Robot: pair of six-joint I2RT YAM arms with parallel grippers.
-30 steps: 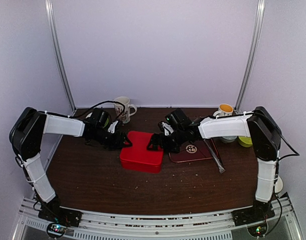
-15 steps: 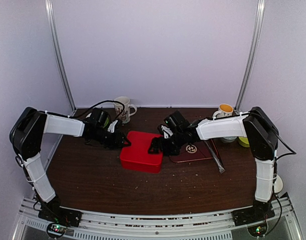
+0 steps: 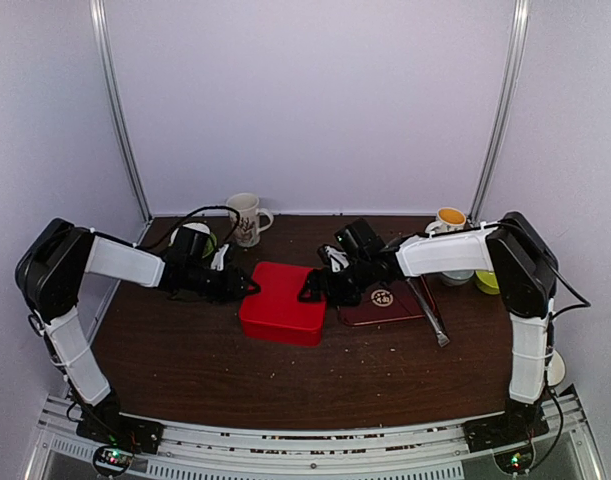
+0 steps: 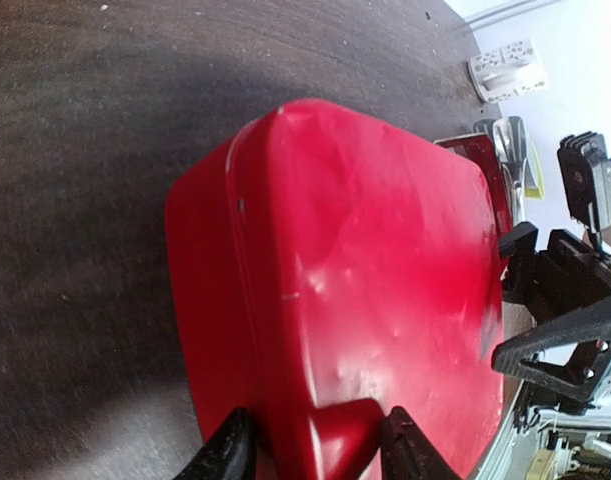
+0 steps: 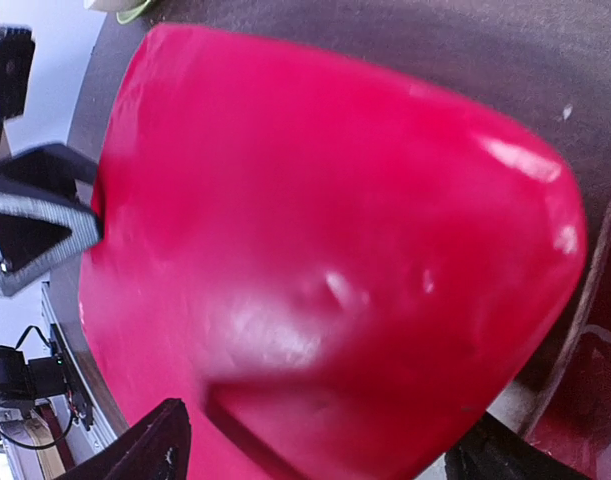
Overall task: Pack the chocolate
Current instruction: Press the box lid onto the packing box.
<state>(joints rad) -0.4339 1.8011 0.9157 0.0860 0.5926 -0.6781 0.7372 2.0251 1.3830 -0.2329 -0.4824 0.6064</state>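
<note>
Left gripper (image 4: pixel 318 455) was clamped on the nearest corner of the red box (image 4: pixel 375 250). Right gripper (image 5: pixel 325 455) stood wide apart astride the box's opposite corner, contact undetermined. Chocolate was not visible, so its location could not be told.

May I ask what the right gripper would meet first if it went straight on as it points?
The red box: the right gripper points at its edge, jaws open either side.

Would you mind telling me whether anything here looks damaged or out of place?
The red box has small dents and creases in its top, clearest from the wrist cameras. Pale crumbs lie scattered on the table around it. Nothing else stands out.
</note>
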